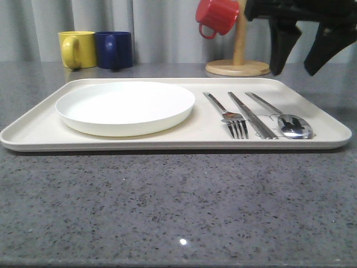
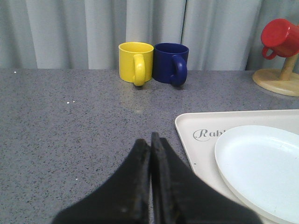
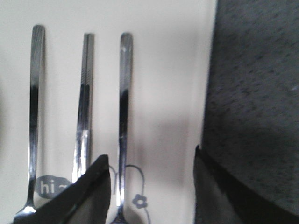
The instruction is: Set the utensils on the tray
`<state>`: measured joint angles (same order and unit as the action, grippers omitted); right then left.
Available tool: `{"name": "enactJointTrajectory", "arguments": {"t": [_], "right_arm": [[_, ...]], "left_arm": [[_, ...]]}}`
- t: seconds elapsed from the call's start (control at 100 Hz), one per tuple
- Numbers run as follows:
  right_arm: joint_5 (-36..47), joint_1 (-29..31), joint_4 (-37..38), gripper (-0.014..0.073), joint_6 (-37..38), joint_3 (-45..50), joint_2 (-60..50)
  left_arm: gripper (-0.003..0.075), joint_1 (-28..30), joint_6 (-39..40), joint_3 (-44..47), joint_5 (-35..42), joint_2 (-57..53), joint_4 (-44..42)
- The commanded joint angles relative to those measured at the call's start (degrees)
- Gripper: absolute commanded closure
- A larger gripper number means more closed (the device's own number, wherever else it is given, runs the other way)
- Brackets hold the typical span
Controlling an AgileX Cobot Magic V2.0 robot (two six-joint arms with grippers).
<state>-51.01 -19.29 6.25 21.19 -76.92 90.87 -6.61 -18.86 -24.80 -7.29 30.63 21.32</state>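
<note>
Tray: cursive "Rabb…", cut off by plate; "hi".

Low front view across tray, wrist views close above it, left facing mugs

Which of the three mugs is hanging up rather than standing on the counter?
The red mug. It hangs from the wooden mug stand, while the yellow mug and the dark blue mug stand side by side on the counter.

On the tray, the plate lies left; fork, chopsticks and spoon lie side by side right. My right gripper hangs above them.
</note>
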Motion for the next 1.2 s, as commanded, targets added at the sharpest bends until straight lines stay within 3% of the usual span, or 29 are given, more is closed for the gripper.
{"name": "enactJointTrajectory", "arguments": {"t": [0.0, 0.22, 0.45, 0.84, 1.05, 1.19], "right_arm": [[2.7, 2.2, 3.5, 0.0183, -0.2, -0.9, -5.4], [7.2, 8.1, 7.5, 0.0183, -0.2, 6.1, -15.7], [15.5, 14.2, 7.5, 0.0183, -0.2, 19.7, -29.6], [36.3, 14.7, 7.5, 0.0222, -0.2, 44.0, -53.8], [43.4, 14.7, 7.5, 0.0363, -0.2, 49.2, -61.1], [43.4, 14.7, 7.5, 0.0583, -0.2, 49.2, -61.3]], "left_arm": [[0.0738, 0.0, 0.0, -1.5, 4.7, 0.2, 0.5], [0.0738, 0.0, 0.0, -1.5, 4.7, 0.2, 0.5], [0.0738, 0.0, 0.0, -1.5, 4.7, 0.2, 0.5], [0.0738, 0.0, 0.0, -1.5, 4.7, 0.2, 0.5], [0.0738, 0.0, 0.0, -1.5, 4.7, 0.2, 0.5], [0.0738, 0.0, 0.0, -1.5, 4.7, 0.2, 0.5]]}}
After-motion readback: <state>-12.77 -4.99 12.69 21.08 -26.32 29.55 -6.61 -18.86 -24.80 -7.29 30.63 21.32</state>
